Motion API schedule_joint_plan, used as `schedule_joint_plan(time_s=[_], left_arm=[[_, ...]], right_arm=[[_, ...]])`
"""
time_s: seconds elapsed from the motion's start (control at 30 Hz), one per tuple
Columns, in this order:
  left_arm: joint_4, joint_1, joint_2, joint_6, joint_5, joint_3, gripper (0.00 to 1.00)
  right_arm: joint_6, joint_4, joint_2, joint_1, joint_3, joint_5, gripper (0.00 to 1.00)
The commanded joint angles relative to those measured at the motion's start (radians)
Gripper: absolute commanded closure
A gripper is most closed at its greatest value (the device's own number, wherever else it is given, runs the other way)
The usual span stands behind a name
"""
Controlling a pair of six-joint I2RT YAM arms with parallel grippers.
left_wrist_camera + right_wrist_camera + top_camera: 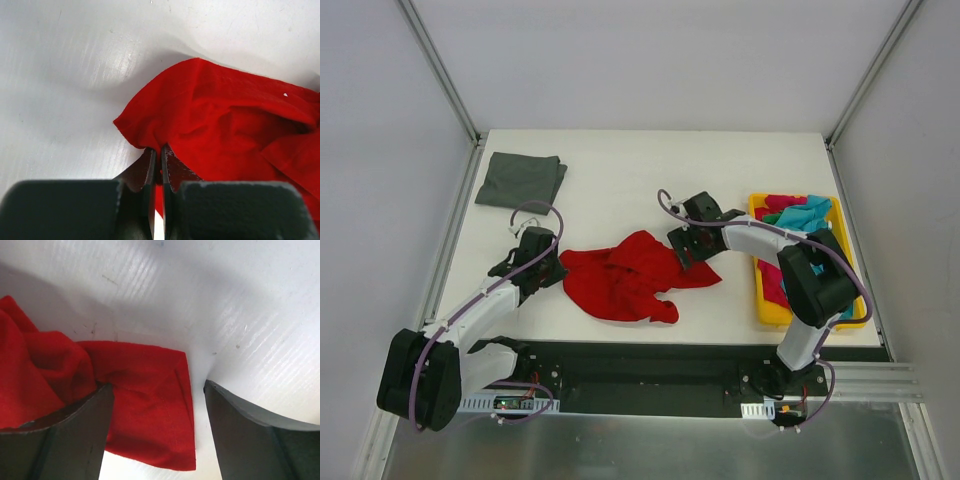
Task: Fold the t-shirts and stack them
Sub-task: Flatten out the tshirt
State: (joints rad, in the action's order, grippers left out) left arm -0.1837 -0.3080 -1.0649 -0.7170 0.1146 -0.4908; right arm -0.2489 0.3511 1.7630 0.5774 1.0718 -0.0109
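A grey shirt [523, 180] is seen folded at the far left; the red shirt [625, 275] lies crumpled at centre, one edge clamped by the left gripper [157, 155], a corner straddled by the right gripper [157, 390], jaws parted; more shirts [800, 215] are left unfolded in the tray [767, 312].

Top view: bright, even, diffuse light from overhead; the crumpled bright red cloth t-shirt [625, 278] casts only a thin soft shadow on the flat white table top [620, 170]; focus is sharp. Left wrist view: a broad pale sheen lies up and left of the t-shirt [225, 125], a soft grey shadow hugging its upper edge. Right wrist view: streaky glare right of the t-shirt [140, 400], dim shade above and left of it; cloth slightly blurred.
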Motion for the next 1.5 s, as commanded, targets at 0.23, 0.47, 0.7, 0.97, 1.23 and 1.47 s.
schedule_joint_plan(time_s=[0.23, 0.47, 0.7, 0.97, 1.23, 1.47], left_arm=[[-0.019, -0.003, -0.009, 0.016, 0.042, -0.002, 1.0], [-0.039, -0.002, 0.005, 0.013, 0.057, -0.008, 1.0], [-0.141, -0.002, 0.074, 0.03, 0.106, -0.136, 1.0], [-0.235, -0.002, 0.259, 0.106, 0.172, -0.446, 1.0], [-0.243, -0.002, 0.416, 0.159, 0.206, -0.76, 1.0], [-0.241, -0.002, 0.444, 0.238, 0.177, -1.043, 1.0]], right_arm=[[0.134, 0.02, 0.11, 0.093, -0.013, 0.09, 0.47], [0.247, 0.08, 0.113, 0.122, -0.007, 0.244, 0.83], [0.28, 0.186, -0.133, 0.139, 0.03, 0.556, 0.99], [0.165, 0.295, -0.567, 0.139, 0.14, 0.782, 0.99], [0.085, 0.328, -0.881, 0.141, 0.382, 0.688, 0.99], [0.083, 0.407, -0.951, 0.142, 0.666, 0.462, 0.99]])
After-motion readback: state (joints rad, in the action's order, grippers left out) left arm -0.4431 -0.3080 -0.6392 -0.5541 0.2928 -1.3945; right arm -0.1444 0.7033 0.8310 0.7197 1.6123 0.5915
